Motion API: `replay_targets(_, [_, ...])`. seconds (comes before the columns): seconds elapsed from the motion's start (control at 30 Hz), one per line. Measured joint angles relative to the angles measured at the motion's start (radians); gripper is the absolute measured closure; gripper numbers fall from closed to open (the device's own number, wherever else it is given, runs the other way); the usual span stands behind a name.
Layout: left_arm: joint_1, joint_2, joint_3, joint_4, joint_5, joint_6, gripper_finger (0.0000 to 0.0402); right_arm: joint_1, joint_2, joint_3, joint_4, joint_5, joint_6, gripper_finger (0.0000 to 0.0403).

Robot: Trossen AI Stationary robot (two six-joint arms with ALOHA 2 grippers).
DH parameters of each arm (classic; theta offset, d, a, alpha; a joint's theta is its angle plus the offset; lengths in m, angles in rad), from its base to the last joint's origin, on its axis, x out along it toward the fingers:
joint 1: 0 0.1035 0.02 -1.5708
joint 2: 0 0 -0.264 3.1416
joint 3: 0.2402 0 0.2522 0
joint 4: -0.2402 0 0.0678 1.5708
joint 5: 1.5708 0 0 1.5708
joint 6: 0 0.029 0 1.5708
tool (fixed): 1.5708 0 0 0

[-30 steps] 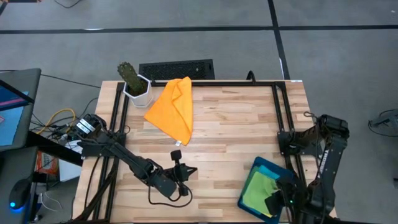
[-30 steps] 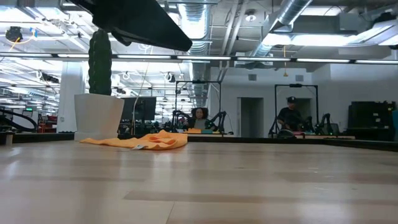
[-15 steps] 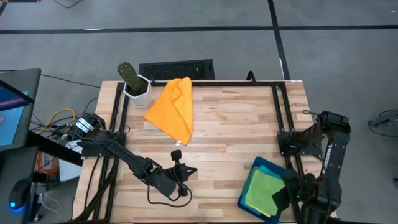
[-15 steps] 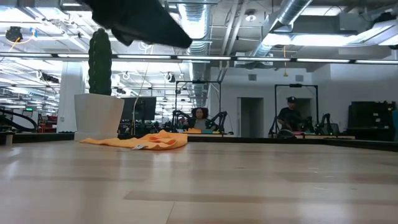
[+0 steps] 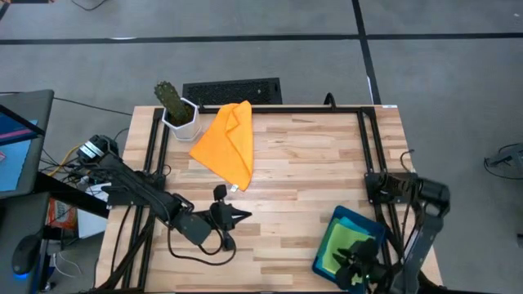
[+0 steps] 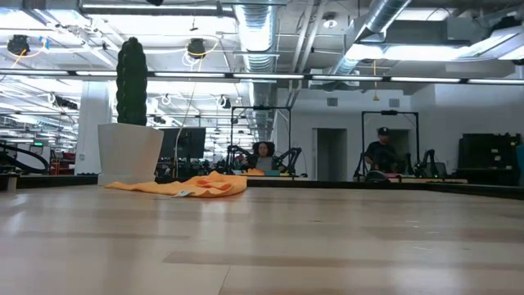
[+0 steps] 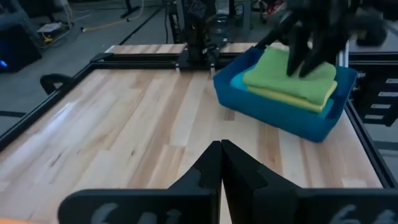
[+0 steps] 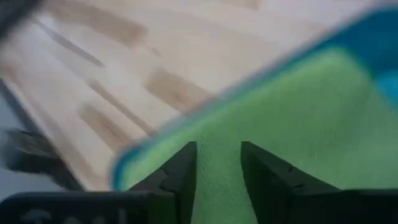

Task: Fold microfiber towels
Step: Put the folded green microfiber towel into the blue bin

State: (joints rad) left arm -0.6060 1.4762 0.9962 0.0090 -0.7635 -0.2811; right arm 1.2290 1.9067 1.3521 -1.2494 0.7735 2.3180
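At the bench's near right corner, the right pincer hangs with fingers parted, gripping nothing, over the green towel stacked in the tray, closing. The orange towel lies half-folded near the far left corner; the left pincer, shut and empty, points across the bench's middle.

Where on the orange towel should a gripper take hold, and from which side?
Judging by its pose, pinch the pointed corner of the orange towel nearest the left gripper, coming from above: it lies loosely folded and flat on the table, and that corner is free of the cactus pot.
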Motion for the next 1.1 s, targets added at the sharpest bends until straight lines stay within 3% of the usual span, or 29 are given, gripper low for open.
replay_targets(0.27, [0.003, -0.004, -0.001, -0.006, -0.001, -0.006, 0.0401, -0.018, 0.158, 0.001, 0.060, -0.176, -0.001, 0.0291])
replay_targets(0.43, [0.003, -0.003, -0.001, -0.005, -0.002, -0.012, 0.0401, -0.043, 0.184, 0.003, 0.072, -0.184, -0.025, 0.0305])
replay_targets(0.83, [0.003, -0.064, -0.002, -0.094, 0.042, -0.041, 0.0401, -0.034, -0.037, 0.025, -0.205, -0.151, -0.037, 0.0307])
replay_targets(0.97, [0.003, -0.078, -0.001, -0.152, 0.043, -0.084, 0.0401, -0.047, -0.033, -0.045, -0.184, -0.147, -0.025, 0.0307])
replay_targets(1.1, [0.004, -0.073, -0.001, -0.194, 0.051, -0.130, 0.0401, -0.066, -0.017, -0.156, -0.024, -0.159, -0.023, 0.0307])
